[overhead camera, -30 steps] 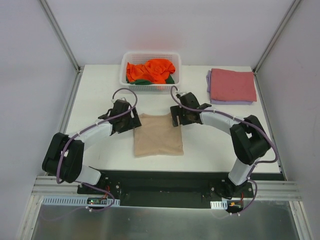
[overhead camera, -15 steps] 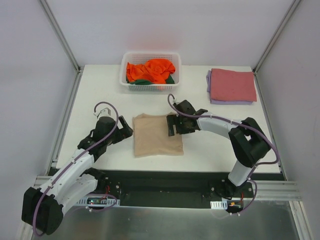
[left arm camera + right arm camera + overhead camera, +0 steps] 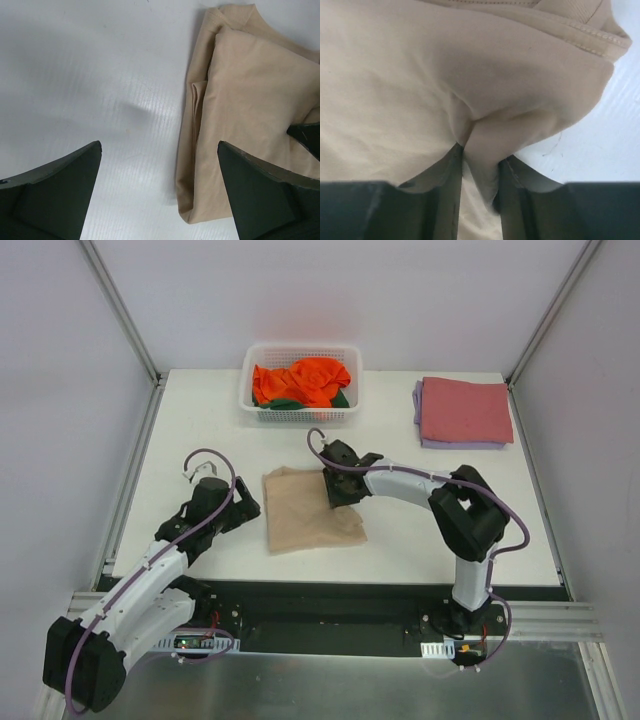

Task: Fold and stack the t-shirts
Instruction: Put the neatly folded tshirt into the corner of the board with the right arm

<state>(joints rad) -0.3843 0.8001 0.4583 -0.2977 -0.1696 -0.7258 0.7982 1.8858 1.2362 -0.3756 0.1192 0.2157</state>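
Observation:
The beige t-shirt [image 3: 308,508] lies folded on the white table's middle. My right gripper [image 3: 334,486] is shut on a pinch of its far right edge, which is dragged left and bunched; the cloth [image 3: 485,100] fills the right wrist view. My left gripper [image 3: 246,508] is open and empty just left of the shirt, whose folded left edge [image 3: 250,100] shows between its fingers [image 3: 65,190]. An orange t-shirt [image 3: 305,380] and a dark green one [image 3: 284,403] lie in the basket. A folded pink t-shirt [image 3: 464,408] rests on a lavender one [image 3: 419,400] at the back right.
The white lattice basket [image 3: 300,414] stands at the back middle of the table. Metal frame posts [image 3: 120,310] rise at the table's back corners. The black base plate [image 3: 330,600] runs along the near edge.
My right gripper has moved left across the beige shirt with its edge pinched, bunching the cloth. My left arm pulled back off the shirt toward the left and lowered near the table.

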